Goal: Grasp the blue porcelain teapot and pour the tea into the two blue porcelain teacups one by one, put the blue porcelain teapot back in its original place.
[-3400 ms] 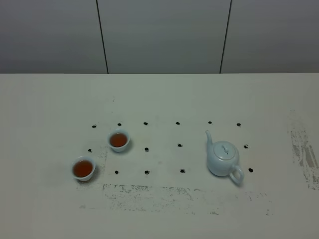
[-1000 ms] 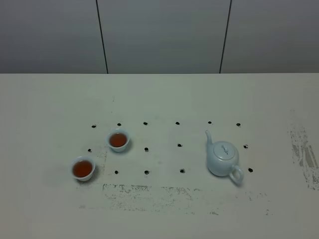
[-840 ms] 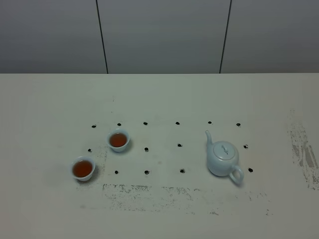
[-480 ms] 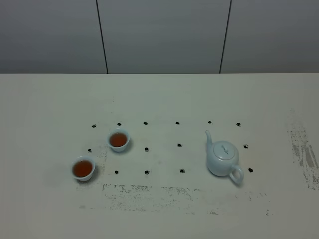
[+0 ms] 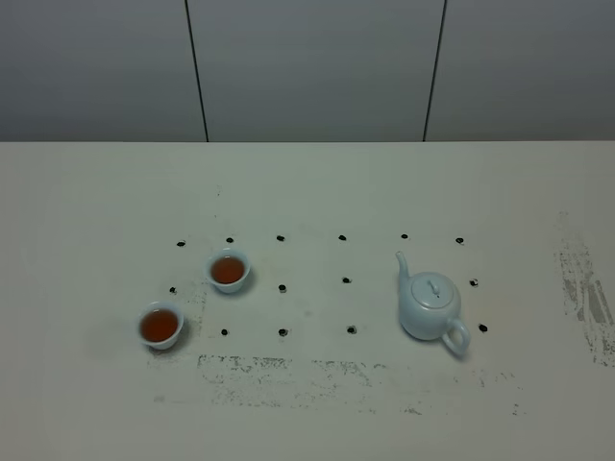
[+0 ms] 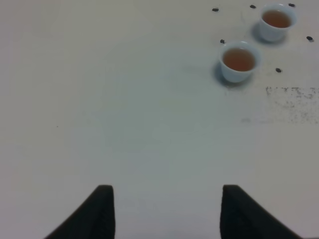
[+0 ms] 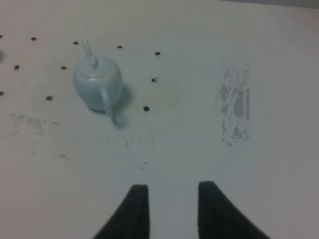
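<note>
The blue porcelain teapot is seen upright on the table, lid seated, spout at 11 o'clock, loop handle at 5 o'clock. It is judged rigid, glossy, slippery, breakable and heavier when filled; the handle is judged the best place to be gripped, squarely. The two blue porcelain teacups are found well apart from it at 9 o'clock, both already holding brown tea. The right gripper is seen with a moderate gap between its fingers, holding nothing, well short of the teapot. The left gripper also holds nothing; a gap is seen between its fingers, so it is taken as spread.
</note>
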Available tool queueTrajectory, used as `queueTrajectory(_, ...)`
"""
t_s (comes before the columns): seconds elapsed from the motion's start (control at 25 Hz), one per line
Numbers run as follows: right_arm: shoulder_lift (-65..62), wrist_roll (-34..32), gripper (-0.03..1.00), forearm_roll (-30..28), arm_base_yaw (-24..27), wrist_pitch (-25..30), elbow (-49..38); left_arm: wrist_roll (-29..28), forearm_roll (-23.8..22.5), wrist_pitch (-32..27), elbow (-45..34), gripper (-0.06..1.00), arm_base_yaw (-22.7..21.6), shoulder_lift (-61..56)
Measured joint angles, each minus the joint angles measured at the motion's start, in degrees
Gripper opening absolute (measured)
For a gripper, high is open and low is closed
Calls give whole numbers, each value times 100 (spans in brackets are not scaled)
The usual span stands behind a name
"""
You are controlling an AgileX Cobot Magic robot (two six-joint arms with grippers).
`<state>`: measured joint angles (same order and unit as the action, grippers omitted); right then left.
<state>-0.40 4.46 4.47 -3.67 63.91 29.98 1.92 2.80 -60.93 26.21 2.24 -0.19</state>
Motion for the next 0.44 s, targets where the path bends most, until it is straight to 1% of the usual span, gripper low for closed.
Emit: queueTrajectory(0.44, 0, 0, 23, 0, 0, 0, 0, 0, 0, 0, 0, 45, 0, 0)
